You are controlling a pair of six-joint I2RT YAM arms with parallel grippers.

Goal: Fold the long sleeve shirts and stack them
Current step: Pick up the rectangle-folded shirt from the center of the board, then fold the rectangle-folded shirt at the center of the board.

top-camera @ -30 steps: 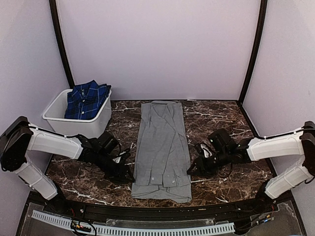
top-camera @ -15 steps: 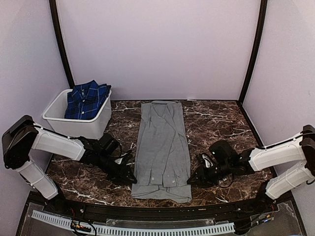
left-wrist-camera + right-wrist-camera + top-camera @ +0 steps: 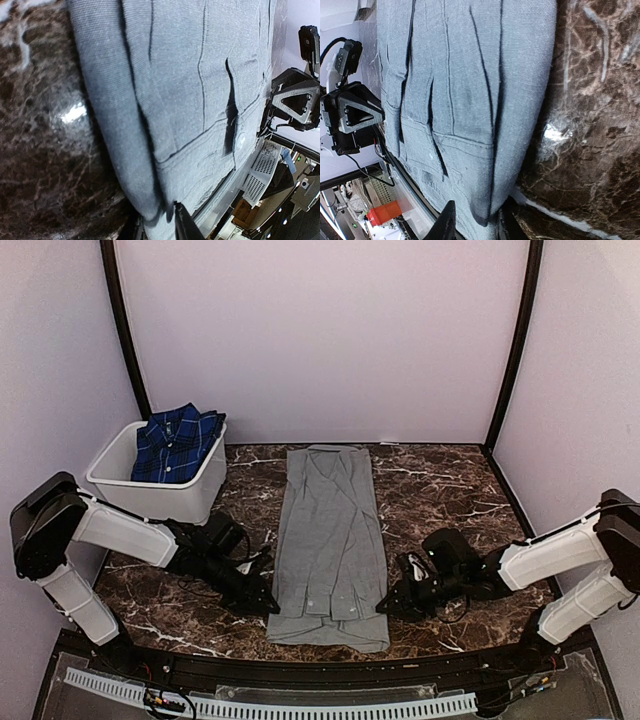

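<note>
A plain grey shirt [image 3: 330, 540] lies flat down the middle of the dark marble table [image 3: 440, 485]. It is folded lengthwise into a long narrow strip, with the collar toward the far edge and the hem just short of the near edge. The navy plaid shirt [image 3: 178, 440] sits heaped in a white tub [image 3: 112, 472] at the far left corner. The left claw [image 3: 262, 602] is low at the strip's near left corner and the right claw [image 3: 388, 607] at its near right corner, each touching the cloth's side edge. In both wrist views the jaws stand narrow with the folded edge between them; whether they are pinching it tight cannot be told. The shirt looks light, soft and limp, several layers thick along its folded sides, so it will likely sag or slide apart unless every layer is caught. The two near corners by the hem seem the sound places to hold, lifted evenly together.
</note>
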